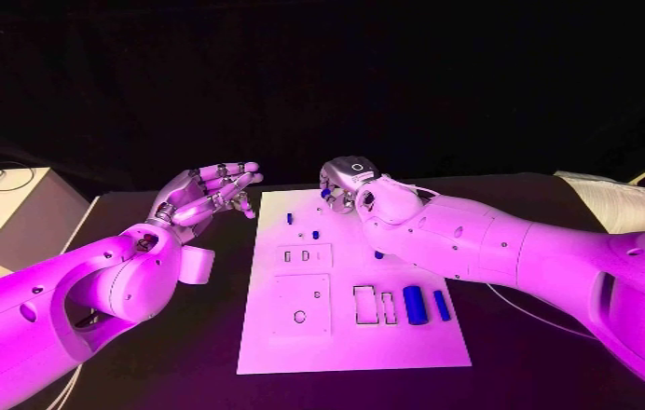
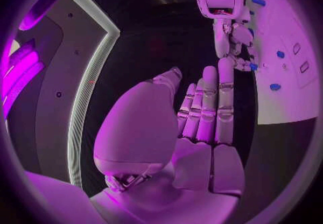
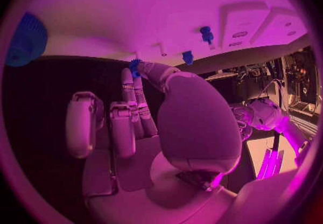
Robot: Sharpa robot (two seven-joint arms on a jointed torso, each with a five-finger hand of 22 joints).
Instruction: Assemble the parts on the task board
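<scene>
On the near end of the white task board [image 1: 352, 335], two blue bars [image 1: 414, 306] lie side by side just right of a pair of rectangular cut-outs, their long axes running from the near edge toward the far edge; the left bar is broader, the right one slimmer. The board itself is a long rectangle lying lengthwise away from the robot on the black table [image 1: 538, 354], with outlined recesses in its near and middle parts.

Farther up the board, two small blue pegs [image 1: 315, 234] stand in the plate, one nearer the left edge [image 1: 289, 216], and a further blue piece [image 1: 379, 254] shows right at the edge of the right forearm.

At the far end, the right hand [image 1: 352, 184] reaches down over the board's top edge; in the right wrist view its fingertips [image 3: 138, 70] pinch a small blue toothed part [image 3: 134, 65] just off the board's edge.

Left of the board and clear of it, the left hand [image 1: 204, 196] hovers above the table with fingers [image 2: 217, 100] straight, close together and holding nothing.
</scene>
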